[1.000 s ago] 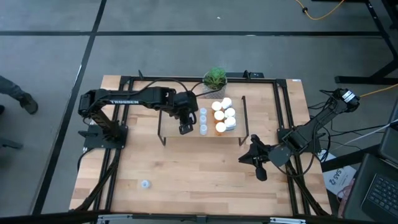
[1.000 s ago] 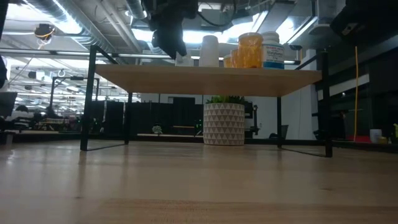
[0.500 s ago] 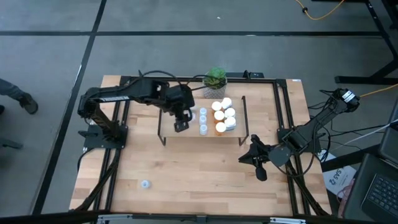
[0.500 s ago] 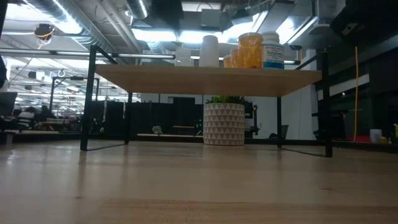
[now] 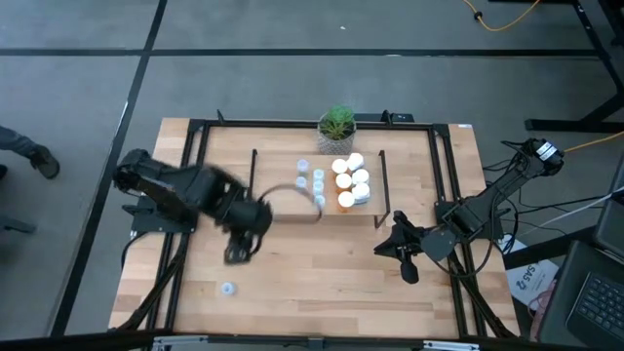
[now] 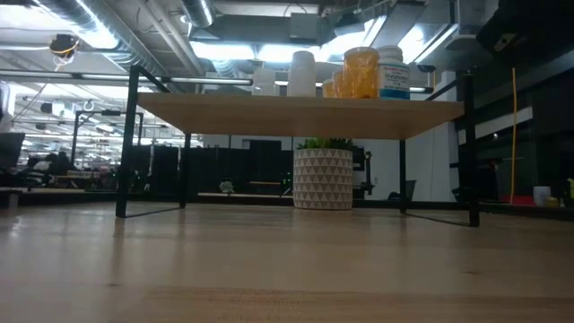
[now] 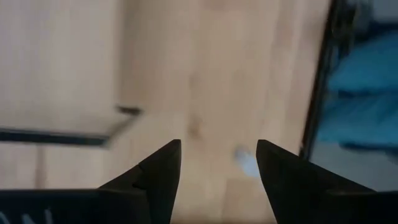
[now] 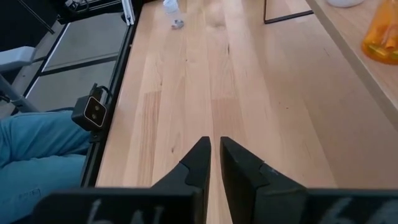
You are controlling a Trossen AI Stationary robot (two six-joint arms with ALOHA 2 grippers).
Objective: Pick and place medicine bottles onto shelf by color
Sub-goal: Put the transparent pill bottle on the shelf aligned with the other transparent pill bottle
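Note:
Several medicine bottles stand on the shelf (image 5: 292, 200): pale clear ones (image 5: 318, 179) on its left, white and orange ones (image 5: 351, 180) on its right; the low view shows them on the shelf board (image 6: 296, 117). One pale bottle (image 5: 226, 289) stands alone on the table near the front left. My left gripper (image 5: 234, 255) hangs open above the table, between shelf and lone bottle; that bottle (image 7: 247, 160) shows beyond its fingers (image 7: 217, 144). My right gripper (image 5: 398, 252) waits shut at the right, nothing in it (image 8: 215, 142).
A potted green plant (image 5: 336, 125) stands behind the shelf. Black frame rails (image 5: 180, 244) run along the table's sides. A person's leg in blue (image 8: 37, 143) is beside the table's edge. Bare wood lies in front of the shelf (image 5: 331, 273).
My left gripper has risen from over the shelf's left part, out of the low view, and swung fast toward the table's near left, toward the lone bottle, its fingers staying open. A pale bottle now shows on the shelf where the arm had been.

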